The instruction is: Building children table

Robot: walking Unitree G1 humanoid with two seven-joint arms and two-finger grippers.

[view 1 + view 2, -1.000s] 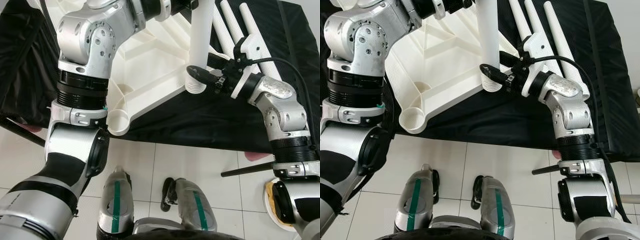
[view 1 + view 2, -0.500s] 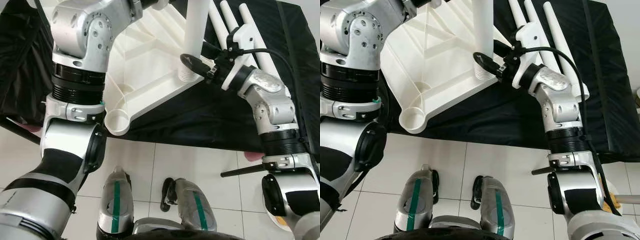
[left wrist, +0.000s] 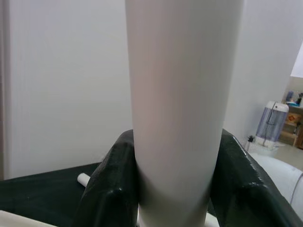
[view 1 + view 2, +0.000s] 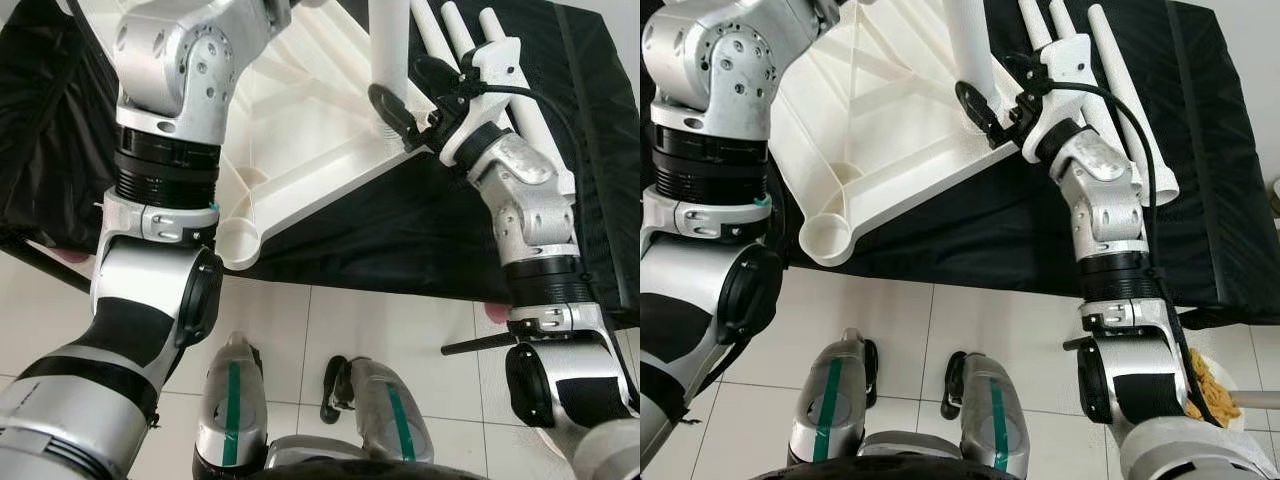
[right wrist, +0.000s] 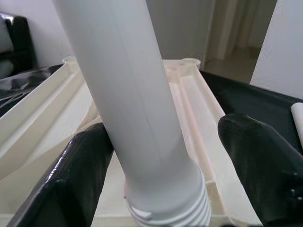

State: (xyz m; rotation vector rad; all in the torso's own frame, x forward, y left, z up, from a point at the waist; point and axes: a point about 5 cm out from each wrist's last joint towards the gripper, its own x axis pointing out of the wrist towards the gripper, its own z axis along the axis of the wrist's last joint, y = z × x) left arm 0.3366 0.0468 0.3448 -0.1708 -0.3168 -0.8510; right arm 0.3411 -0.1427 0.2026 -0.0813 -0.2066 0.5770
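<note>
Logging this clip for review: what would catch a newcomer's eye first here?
The white table leg standing upright at a corner socket of the upturned white tabletop on the black cloth. The left claw is shut on it; the right claw brackets its threaded end, one finger apart from it. Spare legs lie beside.

1. A surface covered in black cloth (image 4: 400,240) carried the parts, and its near edge hung over a white tiled floor (image 4: 380,330).
2. On the cloth lay a white plastic tabletop (image 4: 300,160), underside up, ribs showing, with a round empty leg socket (image 4: 238,243) at its near corner.
3. Three loose white table legs (image 4: 1130,110) lay side by side on the cloth, to the right of the tabletop.
</note>
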